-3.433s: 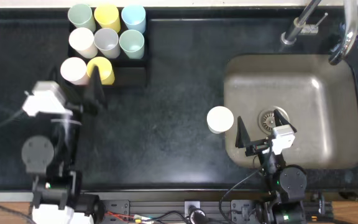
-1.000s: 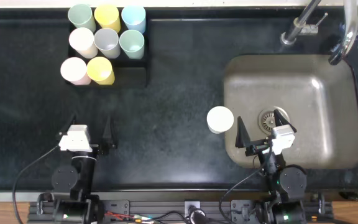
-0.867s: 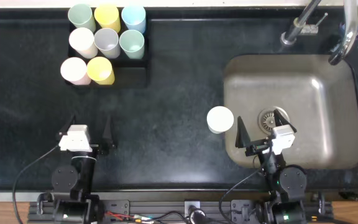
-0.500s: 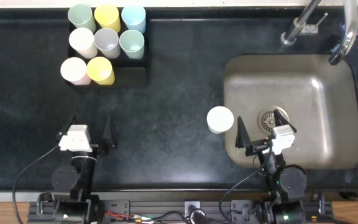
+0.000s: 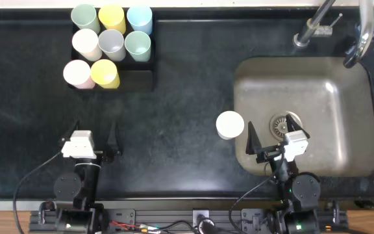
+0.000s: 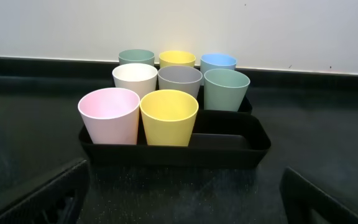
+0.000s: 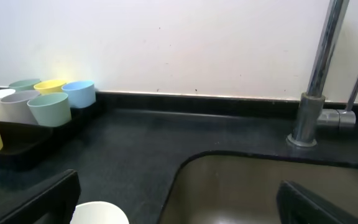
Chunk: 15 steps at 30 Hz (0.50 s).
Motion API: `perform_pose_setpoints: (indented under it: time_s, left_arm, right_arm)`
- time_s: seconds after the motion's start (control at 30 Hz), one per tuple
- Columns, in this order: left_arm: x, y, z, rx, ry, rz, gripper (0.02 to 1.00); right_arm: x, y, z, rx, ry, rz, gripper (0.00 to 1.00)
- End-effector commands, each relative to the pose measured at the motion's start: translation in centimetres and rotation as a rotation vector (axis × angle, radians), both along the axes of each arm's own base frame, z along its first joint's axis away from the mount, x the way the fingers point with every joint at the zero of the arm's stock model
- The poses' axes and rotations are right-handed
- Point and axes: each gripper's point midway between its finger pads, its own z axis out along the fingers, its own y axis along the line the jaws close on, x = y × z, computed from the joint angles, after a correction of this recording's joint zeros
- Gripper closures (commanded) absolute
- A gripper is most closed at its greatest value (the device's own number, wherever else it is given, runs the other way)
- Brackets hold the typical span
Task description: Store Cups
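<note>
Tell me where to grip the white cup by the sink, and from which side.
I would take the cup by its round wall, fingers on opposite sides, coming down from above with the open right gripper nearby. It stands on end, free on the counter.

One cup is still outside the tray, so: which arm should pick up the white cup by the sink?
Probably right. The white cup stands at the sink's edge just beside the right gripper, whose fingers are open; the left gripper sits far across the counter.
</note>
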Motion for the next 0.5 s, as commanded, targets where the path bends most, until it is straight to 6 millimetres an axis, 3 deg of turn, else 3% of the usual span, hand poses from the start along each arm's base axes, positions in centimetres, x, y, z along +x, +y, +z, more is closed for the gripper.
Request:
perform_pose_setpoints:
  time_s: [0.03, 0.27, 0.5]
  left_arm:
    - [-0.1, -0.2, 0.1, 0.024, -0.006, -0.015, 0.018]
    - [-0.1, -0.2, 0.1, 0.024, -0.006, -0.015, 0.018]
    - [-0.1, -0.2, 0.1, 0.024, -0.006, -0.015, 0.018]
  right_arm:
    - [0.0, 0.3, -0.2, 0.016, -0.001, 0.016, 0.003]
    - [0.0, 0.9, 2.7, 0.023, -0.002, 0.05, 0.003]
    - [1.0, 1.7, 9.9, 0.017, 0.046, 0.073, 0.005]
